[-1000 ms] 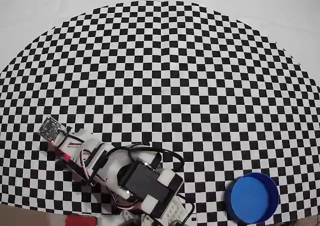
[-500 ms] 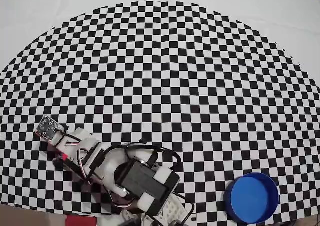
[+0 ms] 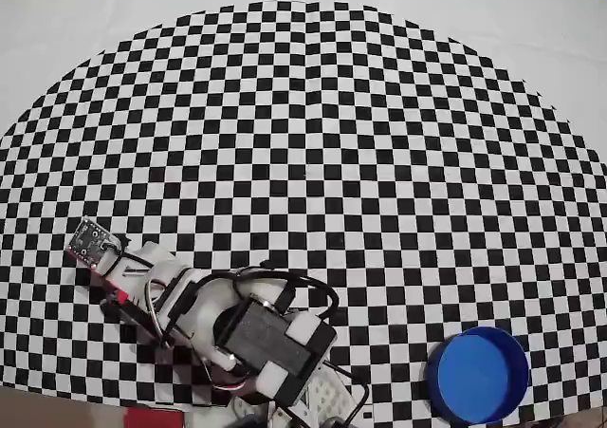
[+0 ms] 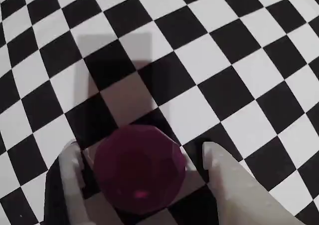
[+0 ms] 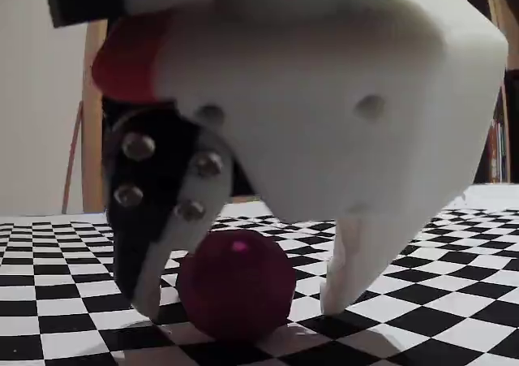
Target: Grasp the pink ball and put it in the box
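The pink ball [image 4: 139,170] rests on the checkered mat between my gripper's [image 4: 139,147] two white fingers. In the wrist view a strip of mat shows between the ball and the right finger [image 4: 227,185], while the left finger [image 4: 70,180] stands close to it. The fixed view shows the ball [image 5: 235,283] on the mat with the gripper [image 5: 242,307] straddling it, open, fingertips down near the surface. In the overhead view the arm [image 3: 190,305] at the lower left hides the ball. The blue box [image 3: 479,374] sits at the lower right, far from the gripper.
The black-and-white checkered mat [image 3: 313,143] covers most of the white table. The arm's base and cables [image 3: 285,352] fill the bottom centre. A wooden chair leg [image 5: 91,122] stands beyond the mat in the fixed view.
The arm's wrist has shifted slightly to the left and stayed at about the same height over the mat. The box has not moved.
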Robot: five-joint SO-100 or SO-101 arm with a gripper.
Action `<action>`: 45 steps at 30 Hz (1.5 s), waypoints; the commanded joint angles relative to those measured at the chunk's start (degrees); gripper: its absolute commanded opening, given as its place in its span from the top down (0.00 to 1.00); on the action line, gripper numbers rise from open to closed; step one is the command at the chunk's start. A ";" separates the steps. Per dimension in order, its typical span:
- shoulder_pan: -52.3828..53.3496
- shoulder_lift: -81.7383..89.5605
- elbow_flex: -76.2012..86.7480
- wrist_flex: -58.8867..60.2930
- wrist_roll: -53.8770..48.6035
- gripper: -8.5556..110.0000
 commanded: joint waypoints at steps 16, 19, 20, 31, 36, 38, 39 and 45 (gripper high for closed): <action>-0.88 -0.44 -2.29 -2.11 0.09 0.93; -0.88 -0.44 -2.29 -2.20 0.09 0.93; -0.88 -0.44 -2.29 -2.20 0.09 0.93; -0.26 2.64 -2.29 -2.20 0.18 0.93; -0.09 5.01 -2.29 -1.93 0.18 0.93; 0.00 6.15 -2.02 -1.85 0.18 0.93; 0.00 6.94 -1.76 -1.58 0.18 0.93; 0.35 10.55 -1.41 0.70 0.18 0.93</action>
